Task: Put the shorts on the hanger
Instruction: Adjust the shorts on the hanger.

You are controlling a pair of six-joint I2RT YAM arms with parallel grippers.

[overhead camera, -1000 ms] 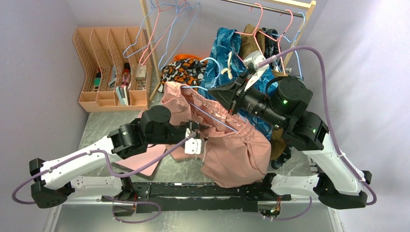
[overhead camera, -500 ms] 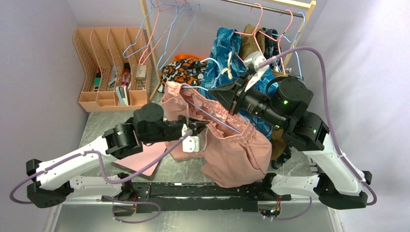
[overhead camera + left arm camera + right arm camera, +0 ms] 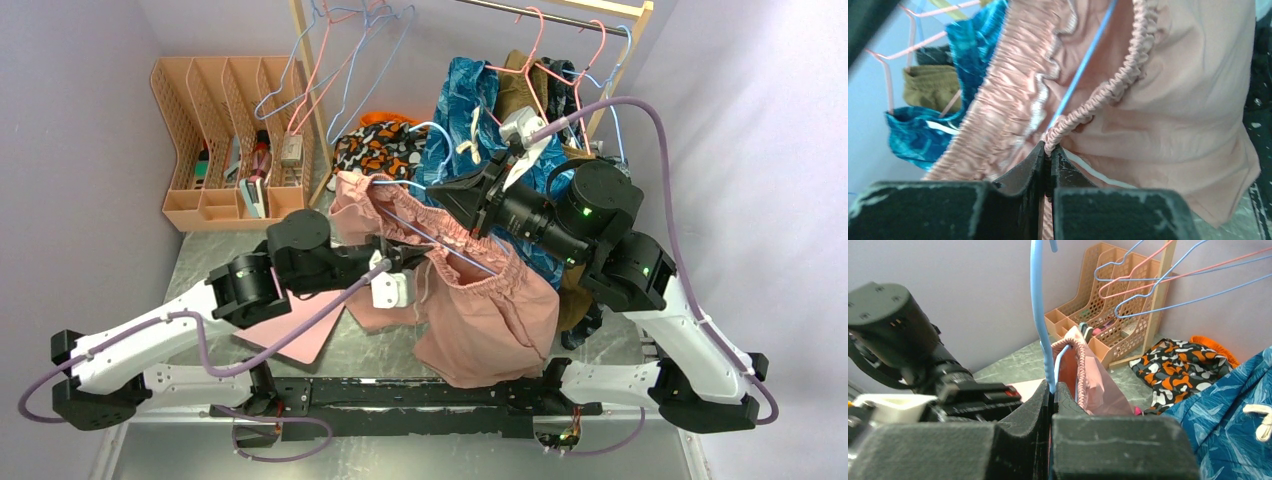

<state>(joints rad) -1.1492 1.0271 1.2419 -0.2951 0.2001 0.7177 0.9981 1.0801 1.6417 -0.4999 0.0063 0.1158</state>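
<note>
The shorts (image 3: pixel 490 320) hang above the middle of the table (image 3: pixel 375 347), their lower folds reaching its near edge. The hanger (image 3: pixel 437 237) runs through their open waistband. The right gripper (image 3: pixel 1053 390) is clamped on the hanger wire just below its hook. The left gripper (image 3: pixel 1049 150) is pinched closed on the shorts' elastic waistband edge.

Lilac walls (image 3: pixel 80 200), mottled grey tabletop (image 3: pixel 190 250), wooden clothes rack (image 3: pixel 312 100) behind
</note>
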